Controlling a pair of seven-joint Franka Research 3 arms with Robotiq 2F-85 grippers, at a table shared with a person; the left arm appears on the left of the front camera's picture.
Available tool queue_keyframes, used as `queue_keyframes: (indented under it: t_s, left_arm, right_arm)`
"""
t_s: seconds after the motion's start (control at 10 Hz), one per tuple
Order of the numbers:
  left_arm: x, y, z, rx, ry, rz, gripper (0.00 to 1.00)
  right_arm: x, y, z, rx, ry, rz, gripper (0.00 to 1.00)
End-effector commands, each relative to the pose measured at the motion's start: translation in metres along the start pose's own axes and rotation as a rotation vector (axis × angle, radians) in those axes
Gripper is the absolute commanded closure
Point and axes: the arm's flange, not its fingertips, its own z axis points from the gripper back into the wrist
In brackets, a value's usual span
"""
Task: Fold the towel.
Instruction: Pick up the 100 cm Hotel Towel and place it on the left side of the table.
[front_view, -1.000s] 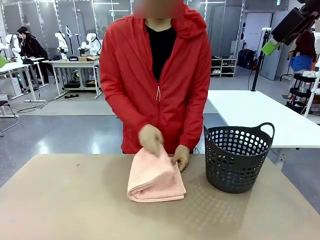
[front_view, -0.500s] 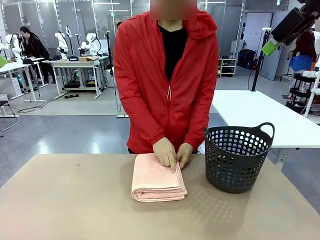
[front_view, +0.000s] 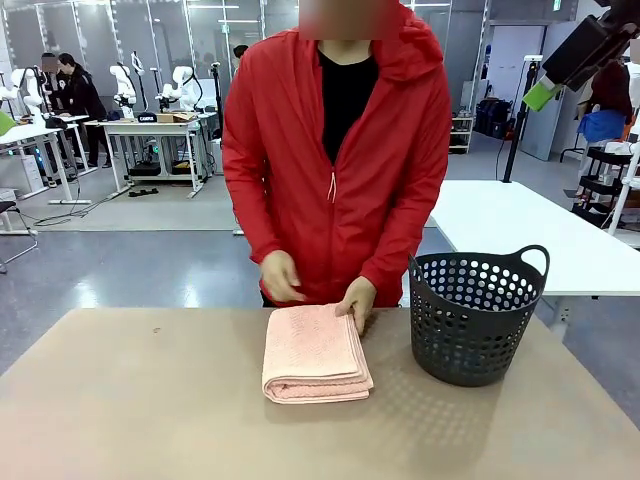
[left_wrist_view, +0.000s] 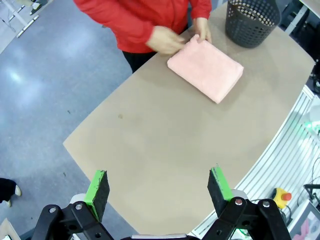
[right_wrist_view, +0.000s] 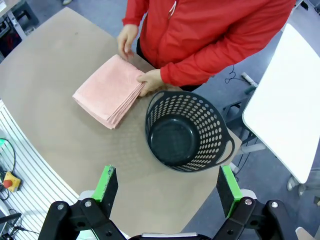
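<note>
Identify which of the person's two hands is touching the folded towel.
The hand nearer the basket rests on the towel's far corner; the other hand is lifted clear of it.

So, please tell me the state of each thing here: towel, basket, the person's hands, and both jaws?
towel: folded, flat on the table.
basket: upright, empty.
person's hands: one rests on the towel's far corner, the other is lifted off it.
left gripper: jaws open, holding nothing.
right gripper: jaws open, holding nothing.

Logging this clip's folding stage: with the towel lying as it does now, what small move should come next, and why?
Probably the person lifts the hand off: the towel already lies folded in a neat stack beside the empty basket, with one hand resting on its far corner. Both end effectors, left and right, hang open, high above the table.
</note>
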Motion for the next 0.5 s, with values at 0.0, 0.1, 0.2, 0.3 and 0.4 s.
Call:
queue_keyframes:
  t_s: [0.0,0.1,0.2,0.3,0.4]
  left_arm:
    - [0.0004,0.0012,0.0011,0.0,0.002,-0.016,0.0]
    - [0.0004,0.0012,0.0011,0.0,0.002,-0.016,0.0]
    - [0.0004,0.0012,0.0011,0.0,0.002,-0.016,0.0]
    - [0.0004,0.0012,0.0011,0.0,0.002,-0.016,0.0]
    - [0.0004,0.0012,0.0011,0.0,0.002,-0.016,0.0]
  right_arm:
    - [-0.0009,-0.0015,0.0007,-0.003,0.001,0.012,0.0]
    - [-0.0009,-0.0015,0.0007,-0.003,0.001,0.012,0.0]
    - [-0.0009,-0.0015,0.0007,-0.003,0.001,0.012,0.0]
    - [-0.0009,-0.0015,0.0007,-0.003,0.001,0.012,0.0]
    - [-0.0009,-0.0015,0.0007,-0.003,0.001,0.012,0.0]
